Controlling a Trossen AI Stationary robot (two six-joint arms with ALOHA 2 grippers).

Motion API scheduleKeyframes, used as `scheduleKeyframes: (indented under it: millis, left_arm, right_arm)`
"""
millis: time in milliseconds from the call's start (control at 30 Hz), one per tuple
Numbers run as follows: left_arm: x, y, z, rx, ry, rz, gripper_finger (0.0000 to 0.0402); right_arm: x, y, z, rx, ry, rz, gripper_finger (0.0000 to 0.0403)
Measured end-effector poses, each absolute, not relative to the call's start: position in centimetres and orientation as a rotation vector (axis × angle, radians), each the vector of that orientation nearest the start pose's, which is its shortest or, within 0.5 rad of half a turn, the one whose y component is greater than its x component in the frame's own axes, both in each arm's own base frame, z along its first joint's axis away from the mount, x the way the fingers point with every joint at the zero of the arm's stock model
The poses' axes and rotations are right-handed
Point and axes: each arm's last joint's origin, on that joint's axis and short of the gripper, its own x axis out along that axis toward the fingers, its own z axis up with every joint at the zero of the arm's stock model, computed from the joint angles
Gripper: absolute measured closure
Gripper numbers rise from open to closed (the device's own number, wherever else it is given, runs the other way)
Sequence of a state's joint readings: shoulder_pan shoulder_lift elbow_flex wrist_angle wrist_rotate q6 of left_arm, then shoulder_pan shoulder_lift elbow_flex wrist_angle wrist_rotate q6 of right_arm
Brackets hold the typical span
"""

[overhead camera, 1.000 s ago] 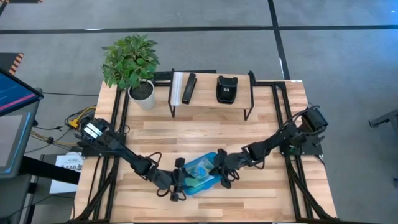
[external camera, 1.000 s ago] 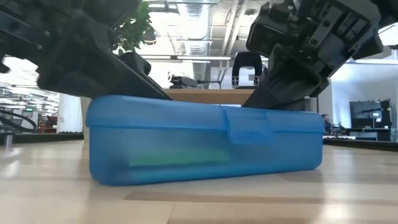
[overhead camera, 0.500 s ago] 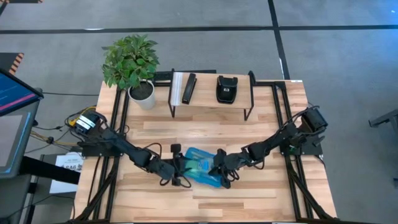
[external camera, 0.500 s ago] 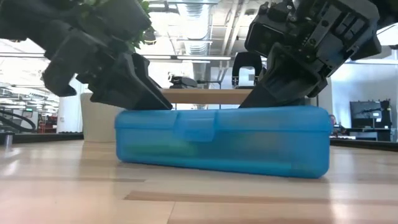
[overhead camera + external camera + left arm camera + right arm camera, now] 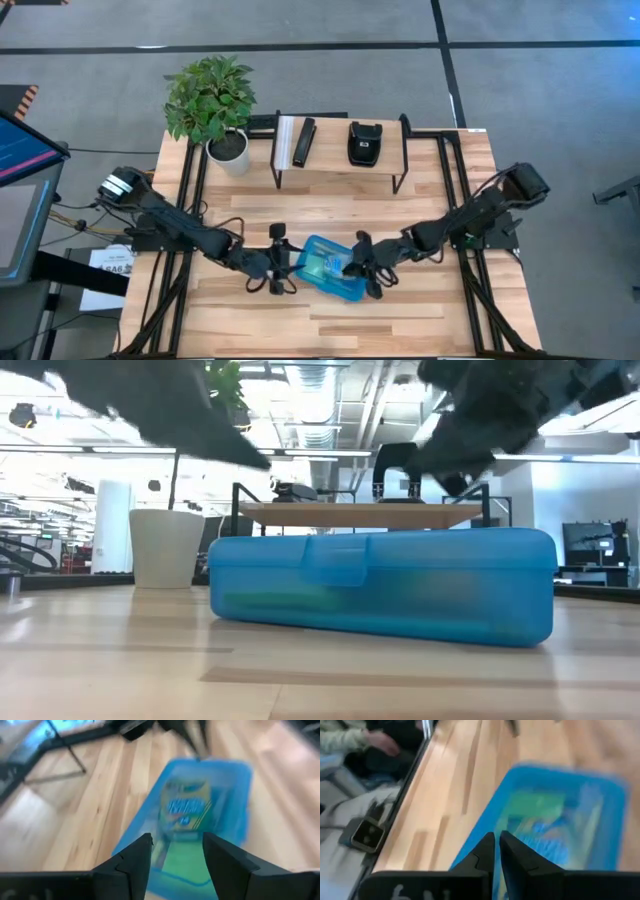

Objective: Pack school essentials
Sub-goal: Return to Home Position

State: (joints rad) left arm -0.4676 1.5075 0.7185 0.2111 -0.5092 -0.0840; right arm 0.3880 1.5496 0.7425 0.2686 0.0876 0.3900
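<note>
Two pincers for you to log. Left pincer (image 5: 282, 272): fingers spread, gripping nothing, just beside one end of the case. Right pincer (image 5: 358, 268): fingers pressed nearly together with nothing between them, over the opposite end.

One translucent blue case (image 5: 328, 270), lid down and latch closed, lies flat between the two pincers. Through the lid, ahead of the left pincer:
- One yellow-green crayon box (image 5: 186, 807) with blue lettering.
- One lime-green sticky-note pad (image 5: 187, 857), nearer the pincer.
- The other contents blur, so you cannot count them.

One pale wooden table (image 5: 400, 215) lies under everything. Beyond the case from both pincers:
- One black-framed rack (image 5: 340, 160) carrying two black objects (image 5: 304, 142).
- One leafy plant (image 5: 212, 100) in a white pot, beside the rack.

Room: grey floor and bright ceiling lights. One person's hand (image 5: 380, 742) and pale sleeve show past the table edge.
</note>
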Motion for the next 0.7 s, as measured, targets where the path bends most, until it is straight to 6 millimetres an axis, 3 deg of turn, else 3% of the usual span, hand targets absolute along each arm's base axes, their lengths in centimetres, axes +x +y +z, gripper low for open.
scheduleKeyframes:
  millis: [167,367,567,700]
  left_arm:
    - [25.1,-12.6,21.8,0.182,0.395,-0.034,0.0275]
    - [21.9,-11.3,23.1,0.108,0.293,-0.061,0.0389]
    - [18.9,-9.4,22.4,0.033,0.111,-0.056,0.0400]
    - [17.4,-7.7,22.3,0.023,-0.047,-0.076,0.0401]
  right_arm:
    - [27.6,11.2,21.7,0.130,0.429,0.170,0.0353]
    - [26.4,9.6,24.9,-0.007,0.314,0.141,0.0353]
    - [24.8,6.7,26.1,-0.036,0.312,0.062,0.0353]
    - [22.6,4.6,25.4,-0.018,0.256,0.004,0.0355]
